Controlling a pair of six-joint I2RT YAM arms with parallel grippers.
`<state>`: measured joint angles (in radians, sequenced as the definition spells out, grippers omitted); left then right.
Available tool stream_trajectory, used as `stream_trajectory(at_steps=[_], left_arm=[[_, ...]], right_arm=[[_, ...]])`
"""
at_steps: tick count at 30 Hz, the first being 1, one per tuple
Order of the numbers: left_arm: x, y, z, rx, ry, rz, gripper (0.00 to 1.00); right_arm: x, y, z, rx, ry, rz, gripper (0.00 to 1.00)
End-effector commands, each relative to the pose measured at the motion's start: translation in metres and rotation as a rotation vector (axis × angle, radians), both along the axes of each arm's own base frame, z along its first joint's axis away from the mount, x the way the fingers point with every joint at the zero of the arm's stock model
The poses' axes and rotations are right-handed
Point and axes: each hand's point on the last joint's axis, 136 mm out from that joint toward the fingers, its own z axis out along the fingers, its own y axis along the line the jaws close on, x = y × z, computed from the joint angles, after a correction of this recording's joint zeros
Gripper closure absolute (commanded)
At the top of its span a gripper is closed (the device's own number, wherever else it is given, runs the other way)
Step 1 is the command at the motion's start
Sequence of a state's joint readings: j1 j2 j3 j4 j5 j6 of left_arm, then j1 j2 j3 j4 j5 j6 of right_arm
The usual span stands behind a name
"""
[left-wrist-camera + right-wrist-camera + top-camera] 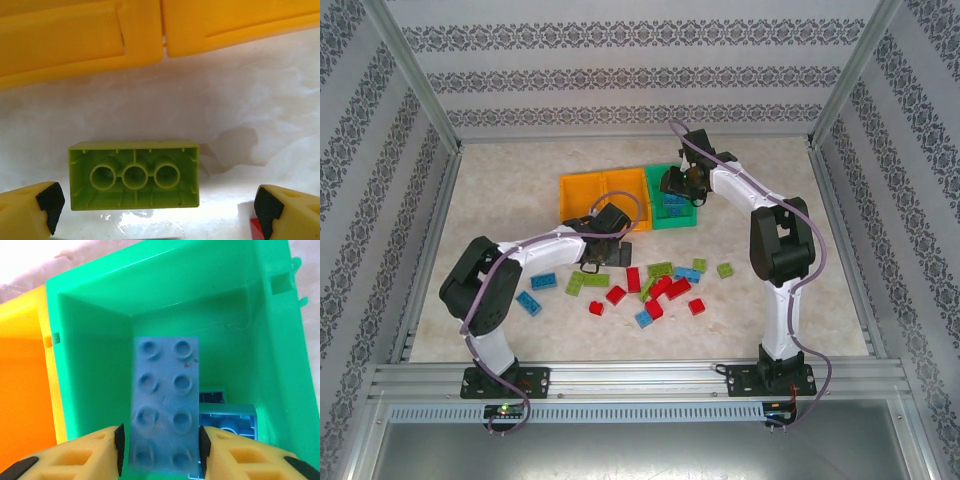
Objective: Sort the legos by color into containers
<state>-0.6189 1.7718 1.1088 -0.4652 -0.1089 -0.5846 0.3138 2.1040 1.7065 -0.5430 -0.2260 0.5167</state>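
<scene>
**Q:** How should the lime brick (134, 174) handle, and where is it best held?
**A:** It is probably light, rigid and smooth. It lies hollow side up on the table (270, 100), near the orange bins (75, 40). The left gripper (157, 212) straddles it with fingers wide apart, and the end walls facing the pads look the best hold.

**Q:** What do the other views add?
**A:** The right wrist view shows the right gripper (160, 447) flanking a blue brick (164, 390) in the green bin (85, 340); it is being released. The top view shows the loose legos (650, 285).
</scene>
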Motion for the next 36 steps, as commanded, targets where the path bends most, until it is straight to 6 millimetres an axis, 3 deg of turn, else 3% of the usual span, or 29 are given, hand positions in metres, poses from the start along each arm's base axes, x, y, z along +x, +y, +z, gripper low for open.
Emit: stream_trajectory(at_steps=[1,14,23,26,30,36], left_arm=[[0.0,0.008,-0.001,0.02,0.025,0.032,0.01],[0.012,0.006,-0.007,0.026,0.028,0.013,0.03],[0.012,0.01,-0.018,0.026,0.055,0.034,0.17],[0.011,0.01,-0.018,0.023,0.055,0.036,0.31],[0.012,0.009,-0.012,0.012,0.045,0.033,0.44],[0.02,0.013,0.023,0.02,-0.019,0.038,0.45]], right_arm=[[0.006,-0.004,0.006,-0.008,-0.015,-0.003,0.53],[-0.001,-0.004,0.016,0.003,-0.037,0.005,0.46],[-0.009,-0.01,0.036,0.011,-0.077,-0.005,0.43],[-0.012,-0.012,0.043,0.011,-0.089,-0.007,0.43],[-0.016,-0.017,0.051,-0.002,-0.11,-0.011,0.43],[-0.031,-0.04,0.05,-0.053,-0.113,-0.045,0.43]])
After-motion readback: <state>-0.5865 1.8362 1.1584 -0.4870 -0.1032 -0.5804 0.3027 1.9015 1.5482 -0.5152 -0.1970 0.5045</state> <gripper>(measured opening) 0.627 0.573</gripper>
